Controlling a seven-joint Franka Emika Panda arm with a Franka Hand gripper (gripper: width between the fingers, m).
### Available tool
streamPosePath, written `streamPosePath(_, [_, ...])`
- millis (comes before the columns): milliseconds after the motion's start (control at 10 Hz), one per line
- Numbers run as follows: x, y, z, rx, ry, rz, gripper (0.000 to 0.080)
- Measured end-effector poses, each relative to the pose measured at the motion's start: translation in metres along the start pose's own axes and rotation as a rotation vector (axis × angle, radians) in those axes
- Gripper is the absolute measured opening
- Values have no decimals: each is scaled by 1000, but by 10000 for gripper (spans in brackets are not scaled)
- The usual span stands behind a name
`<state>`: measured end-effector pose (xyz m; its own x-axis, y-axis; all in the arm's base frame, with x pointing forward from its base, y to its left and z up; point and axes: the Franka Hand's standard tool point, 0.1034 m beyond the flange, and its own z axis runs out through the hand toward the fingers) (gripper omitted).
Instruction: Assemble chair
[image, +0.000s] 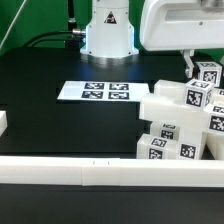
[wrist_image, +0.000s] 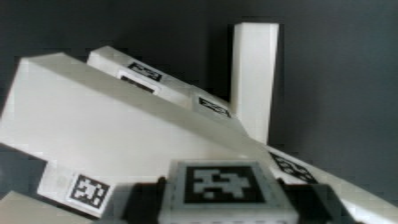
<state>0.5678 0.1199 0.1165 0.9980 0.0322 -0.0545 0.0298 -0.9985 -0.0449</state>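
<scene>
White chair parts (image: 180, 118) sit bunched on the black surface (image: 60, 115) at the exterior view's right; hand (image: 190, 66) is right above them, closed on one of them.

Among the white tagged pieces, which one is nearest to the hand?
The small tagged block highest of all, at the exterior view's right. It is held between the hand's fingers; the other pieces lie lower, toward the front rail.

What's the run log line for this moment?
stage: chair assembly, parts loose | chair pieces clustered at exterior view's right | claw holding tagged piece | claw state closed on it | marker board flat
</scene>
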Motion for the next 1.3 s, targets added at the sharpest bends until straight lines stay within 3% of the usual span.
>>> streamPosePath(1100, [4,2,2,0,17,8,282])
streamPosePath(1300, [3,1,3,30,23,245,282])
